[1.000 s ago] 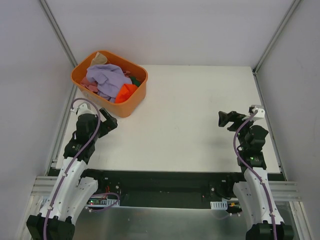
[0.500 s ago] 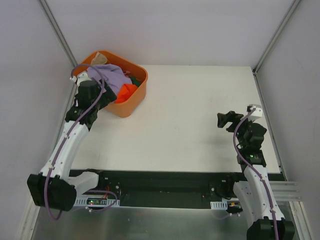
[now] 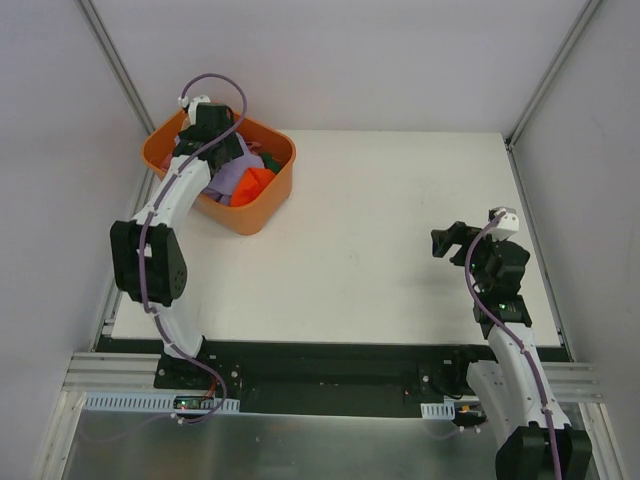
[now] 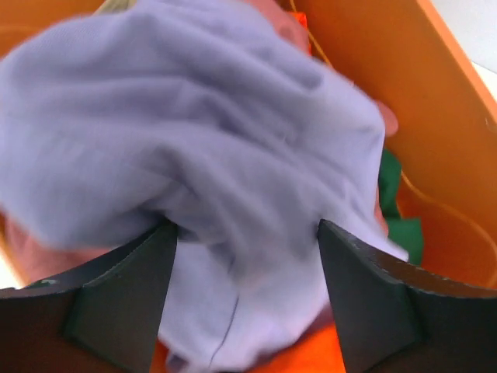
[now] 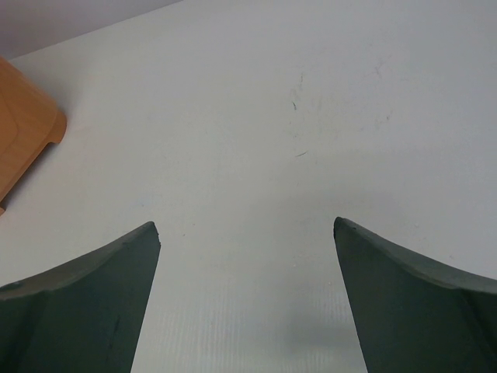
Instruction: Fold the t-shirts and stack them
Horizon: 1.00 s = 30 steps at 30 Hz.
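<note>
Your left gripper is down in the orange tub at the far left corner of the table, with the arm stretched out over the tub's near rim. In the left wrist view its jaws stand wide apart, one finger on either side of a bunched fold of the lavender shirt, which bulges up between them; the tips look pressed against the cloth, but nothing is pinched. That shirt lies on top of the heap in the tub, with the orange shirt beside it towards the tub's right wall, a bit of pink cloth showing under its left edge and a scrap of green cloth against the wall. Your right gripper hangs over bare table on the right side, well apart from the tub, jaws spread wide and holding nothing
</note>
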Motion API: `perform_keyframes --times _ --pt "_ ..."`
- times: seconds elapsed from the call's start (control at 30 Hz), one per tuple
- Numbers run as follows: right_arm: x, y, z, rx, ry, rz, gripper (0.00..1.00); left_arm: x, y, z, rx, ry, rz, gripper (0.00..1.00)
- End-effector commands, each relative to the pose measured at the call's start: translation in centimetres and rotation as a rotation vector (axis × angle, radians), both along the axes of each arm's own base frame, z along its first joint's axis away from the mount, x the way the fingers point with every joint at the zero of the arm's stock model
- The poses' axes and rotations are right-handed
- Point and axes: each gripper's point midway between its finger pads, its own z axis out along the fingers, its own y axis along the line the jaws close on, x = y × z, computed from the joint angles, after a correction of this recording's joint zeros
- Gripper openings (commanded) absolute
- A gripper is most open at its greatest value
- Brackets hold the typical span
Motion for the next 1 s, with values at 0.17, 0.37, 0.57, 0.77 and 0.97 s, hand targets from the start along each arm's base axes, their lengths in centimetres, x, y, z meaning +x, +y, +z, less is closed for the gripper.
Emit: perform_keyframes --times 0.17,0.37,0.57,0.77,0.97 --pt "0.8 0.1 2.5 -0.010 -0.061 0.011 0.96 4.3 1.1 3.1 0.147 -0.031 -0.001 0.01" --pt "0.9 0.3 2.3 -0.008 -0.050 0.021 0.96 3.6 0.6 11.4 0.161 -0.188 -0.072 0.00" --pt "0.9 0.4 2.5 -0.006 -0.056 0.029 0.96 0.8 0.0 21.8 0.156 -0.406 -0.130 0.00" --pt "0.7 0.4 2.7 -0.007 -0.067 0.029 0.96 -3.4 -4.9 30.4 0.102 -0.620 -0.369 0.00" --pt "0.6 0.3 3.1 -0.008 -0.093 0.021 0.96 -9.2 -11.3 38.8 0.163 -0.838 -0.566 0.00"
